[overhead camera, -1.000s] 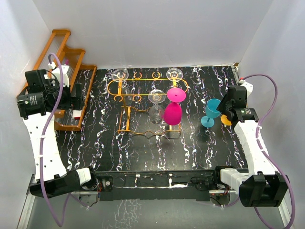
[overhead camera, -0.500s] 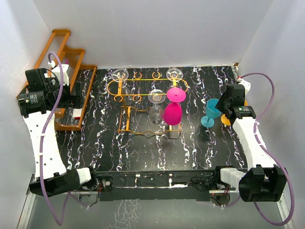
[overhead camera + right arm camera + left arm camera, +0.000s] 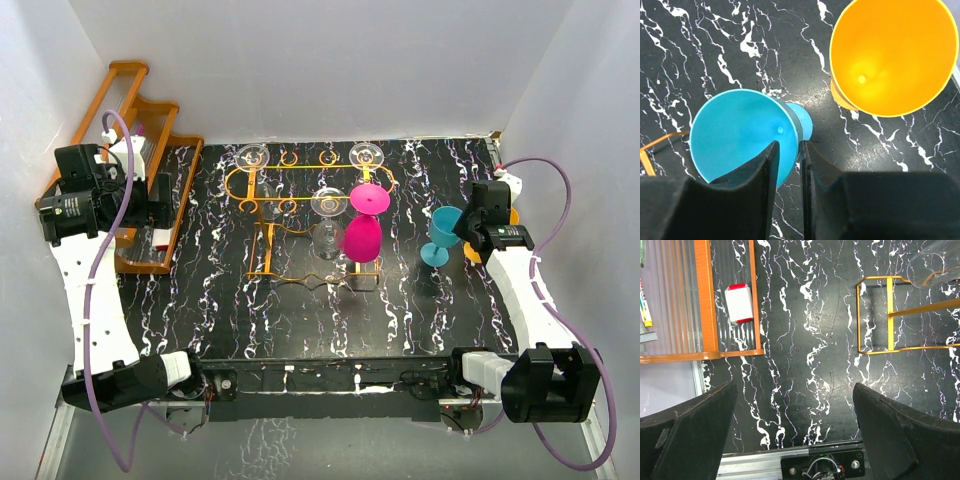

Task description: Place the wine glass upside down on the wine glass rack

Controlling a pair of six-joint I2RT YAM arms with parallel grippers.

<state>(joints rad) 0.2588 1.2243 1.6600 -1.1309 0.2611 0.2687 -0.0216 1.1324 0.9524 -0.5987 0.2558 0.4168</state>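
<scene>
Right claw (image 3: pixel 790 150) sits narrow astride the rim of the blue wine glass (image 3: pixel 740 130); whether it pinches, I cannot tell. The glass stands upright on the desk (image 3: pixel 200 300), right of the wire rack (image 3: pixel 268 250). Left claw (image 3: pixel 794 390) gapes wide at frame left.

No legible text or labels

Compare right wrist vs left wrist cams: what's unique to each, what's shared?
Right wrist only: blue wine glass, orange wine glass beside it, right gripper with its fingers astride the blue rim. Left wrist only: brown wooden rack with a red-and-white box inside its frame, part of a clear glass, left gripper wide open. Shared: black marbled tabletop and a bit of the gold wire rack.
</scene>
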